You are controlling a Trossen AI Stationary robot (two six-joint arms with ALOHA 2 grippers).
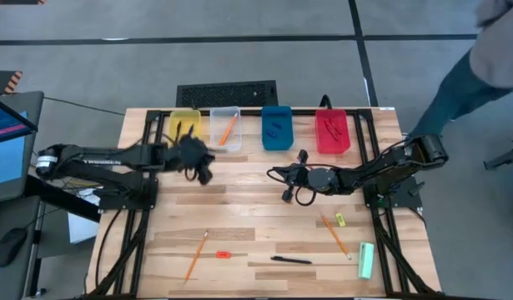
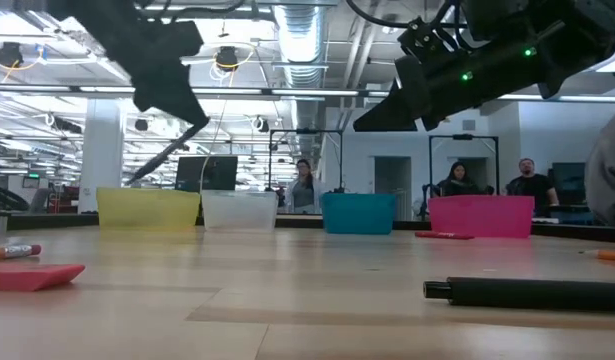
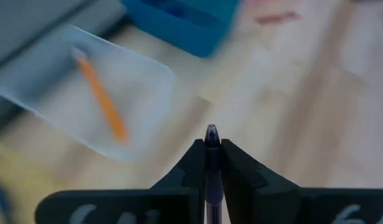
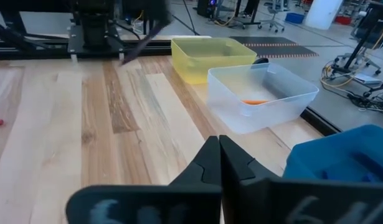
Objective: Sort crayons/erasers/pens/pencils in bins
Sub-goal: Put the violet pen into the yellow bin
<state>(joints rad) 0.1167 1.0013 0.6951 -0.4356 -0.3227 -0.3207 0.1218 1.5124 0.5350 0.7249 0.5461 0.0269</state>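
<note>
The sorting is partly done. Along the far edge of the worktop stand the four bins: the yellow bin holds a dark item, probably a pen; the clear bin holds one orange pencil; the blue bin holds small dark-blue pieces that may be erasers; and the red bin holds reddish sticks, likely crayons.

The left gripper hangs over the worktop just in front of the yellow and clear bins, its jaws pinched on a purple pen whose tip pokes out between them. This pen looks one short move from the yellow bin. The right gripper hovers in front of the blue bin, jaws pressed together and holding nothing.

Still loose near the front edge are an orange pencil at the front left, a small red eraser beside it, a black pen at the middle, a second orange pencil toward the right, a tiny yellow eraser just beside that pencil, and a pale green bar near the front right corner. Roughly half the work remains, I judge.
</note>
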